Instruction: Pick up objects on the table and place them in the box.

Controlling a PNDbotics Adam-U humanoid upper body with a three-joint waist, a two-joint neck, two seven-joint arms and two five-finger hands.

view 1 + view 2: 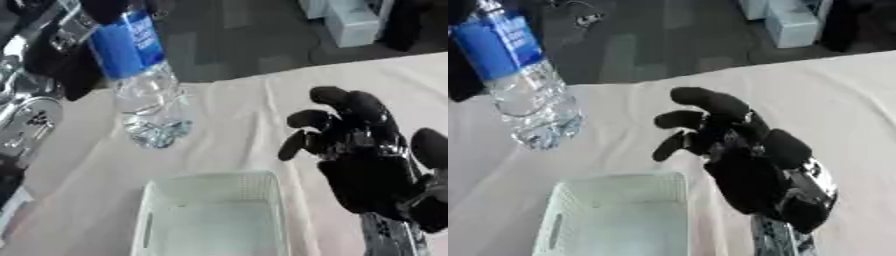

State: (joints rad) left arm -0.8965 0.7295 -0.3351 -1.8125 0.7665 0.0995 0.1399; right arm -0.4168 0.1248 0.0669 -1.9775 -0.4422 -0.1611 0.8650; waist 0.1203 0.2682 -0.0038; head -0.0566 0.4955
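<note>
White basket-weave box, perforated plastic walls, slot handle on its left side, is sitting nearest to me at the bottom centre of the table, which is lying under a pale cloth. Nothing that I can make out is lying inside the part of the box that is showing. Just beside the box, on its right, I am holding my right hand upright, black palm facing left toward the box, fingers relaxed and only slightly bent at the tips, thumb standing apart on the far side; it is gripping nothing and touching nothing. Clear plastic water bottle, blue label around its upper part, is hanging in the air above the table, tilted so that its base is pointing down and to the right, beyond the far left corner of the box and well clear of its rim. My left hand is coming in from the upper left with black fingers curling round the labelled upper part of the bottle and carrying it. Silver and black parts of my left arm are showing along the left edge. Dark floor and a pale cabinet are lying beyond the far table edge.
</note>
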